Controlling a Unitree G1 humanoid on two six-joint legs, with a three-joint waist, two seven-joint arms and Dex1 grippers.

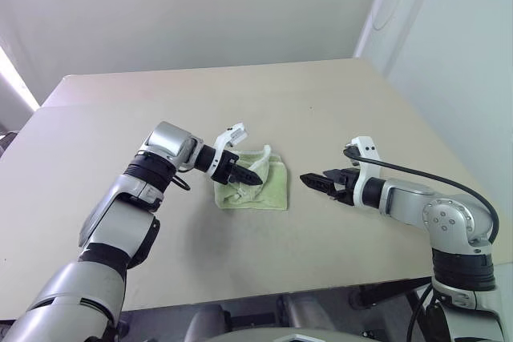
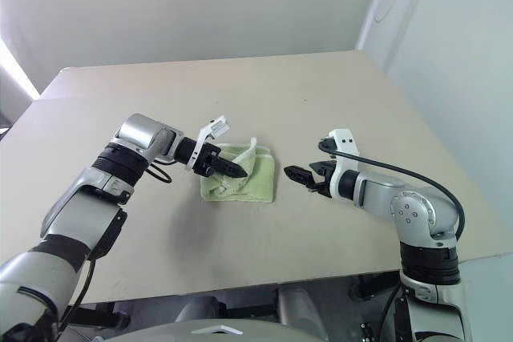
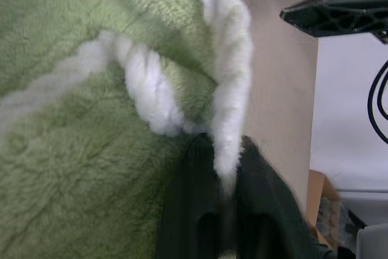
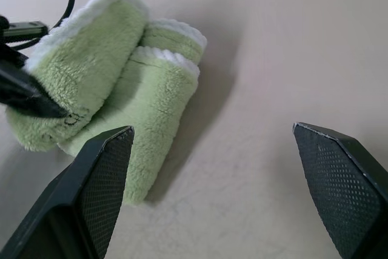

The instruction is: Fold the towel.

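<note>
At the centre of the left eye view, the towel is lying bunched and partly folded on the beige table. The left gripper is reaching in from the left of the frame, its black fingers lying over the towel's upper layer, with a white-edged flap standing up just behind them. The right gripper is hovering right of centre, apart from the towel, its fingertips pointing toward the cloth and spread.

Across the right eye view the same layout is showing: the towel is sitting at mid-frame, the left gripper is resting on its top, and the right gripper is hanging just to the right of it, over bare table.

Close up in the left wrist view, green terry is spreading over the left and centre, and a strip of the white edging is running down between the two dark fingers, which are pinching it.

From the right wrist view, the towel is lying in the upper left as stacked folds, and the right gripper's fingers are standing wide apart at the bottom corners, holding nothing.
</note>
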